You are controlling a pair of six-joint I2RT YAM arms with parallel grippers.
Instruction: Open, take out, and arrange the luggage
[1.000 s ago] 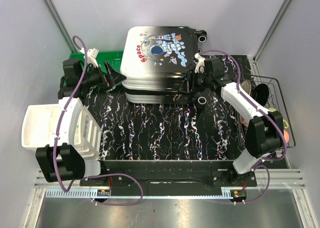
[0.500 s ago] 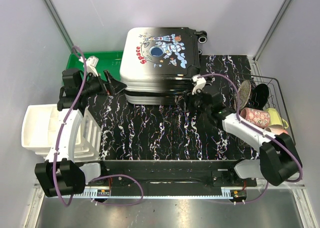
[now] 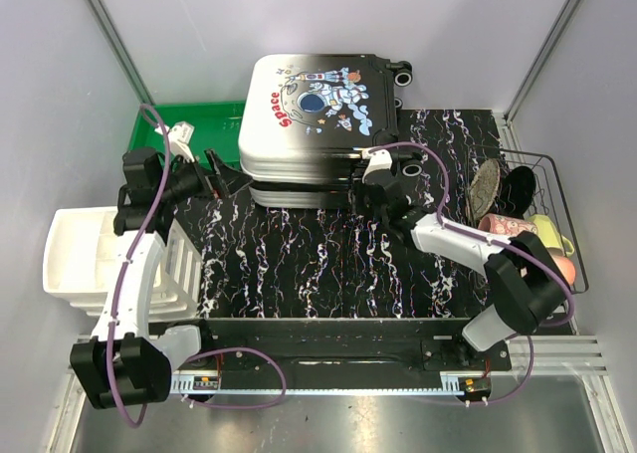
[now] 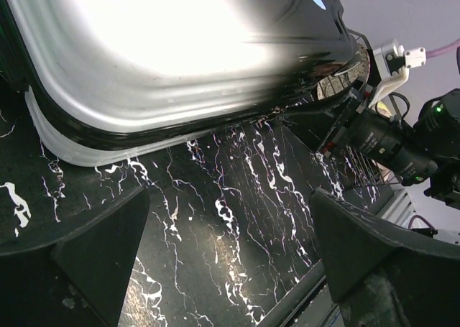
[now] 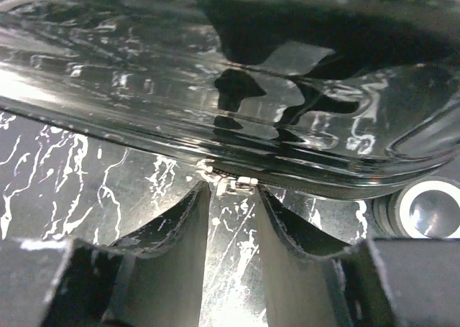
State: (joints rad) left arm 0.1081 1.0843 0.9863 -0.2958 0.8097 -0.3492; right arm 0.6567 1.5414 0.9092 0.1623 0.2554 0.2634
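Observation:
The luggage (image 3: 309,124) lies flat and closed at the back of the table, astronaut print up, its white wheels (image 3: 402,75) at the far right. My left gripper (image 3: 231,171) hovers wide open just off its front left corner, with only the marbled mat between its fingers (image 4: 226,197). My right gripper (image 3: 360,189) is low at the suitcase's front edge. In the right wrist view its jaws (image 5: 233,190) stand a narrow gap apart, with the small metal zipper pull (image 5: 237,184) between the tips. The glossy shell (image 5: 215,90) fills the view above them.
A green bin (image 3: 184,124) sits behind the left arm. A white drawer unit (image 3: 100,259) stands at the left. A wire basket (image 3: 565,236) at the right holds plates and cups. The black marbled mat (image 3: 328,264) covers the table. A suitcase wheel (image 5: 429,210) is right of the right jaws.
The right gripper came down from the suitcase's right side to its front edge, slid left, and narrowed its jaws around the zipper pull. The left gripper shifted slightly and stayed open.

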